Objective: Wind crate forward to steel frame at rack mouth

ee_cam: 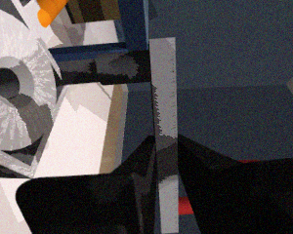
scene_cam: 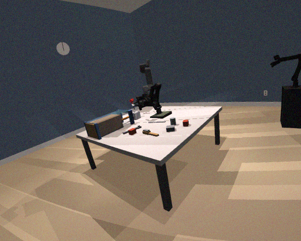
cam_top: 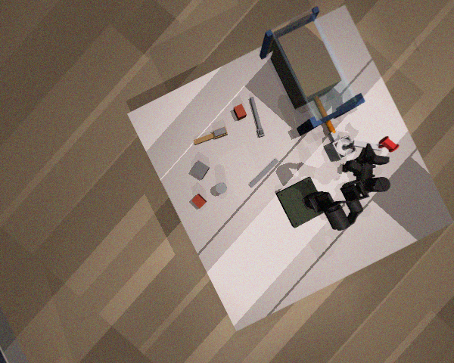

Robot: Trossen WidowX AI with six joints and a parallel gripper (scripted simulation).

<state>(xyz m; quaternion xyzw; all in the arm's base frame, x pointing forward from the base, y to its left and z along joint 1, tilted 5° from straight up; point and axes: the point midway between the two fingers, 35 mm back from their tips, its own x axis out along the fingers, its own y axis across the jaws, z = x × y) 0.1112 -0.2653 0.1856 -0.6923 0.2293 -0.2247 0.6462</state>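
The brown crate [cam_top: 311, 64] [scene_cam: 109, 125] sits inside the clear-panelled cubby, with a gap between its front and the blue frame [cam_top: 350, 106] [scene_cam: 131, 117] [ee_cam: 135, 24] at the mouth. An orange strap [cam_top: 324, 111] [ee_cam: 51, 11] runs from it toward the grey hand winch [cam_top: 331, 151] [scene_cam: 137, 115]. My gripper [cam_top: 370, 148] [ee_cam: 163, 140] is shut on the grey arm of the winch handle [ee_cam: 165, 88]. Its red knob [cam_top: 389, 144] [scene_cam: 131, 100] is beyond the fingers. The dark key [ee_cam: 103, 69] points toward the winch top; the round hole [ee_cam: 6, 83] shows uncovered, off to one side of its tip.
The dark green arm base plate [cam_top: 293, 206] [scene_cam: 155, 116] stands beside the winch. Across the bench lie a grey bar [cam_top: 263, 172], a wrench-like tool [cam_top: 256, 117], a wooden-handled brush or tool [cam_top: 204, 138], a grey block [cam_top: 199, 170], a cylinder [cam_top: 220, 188] and two red blocks [cam_top: 240, 111] [scene_cam: 185, 122].
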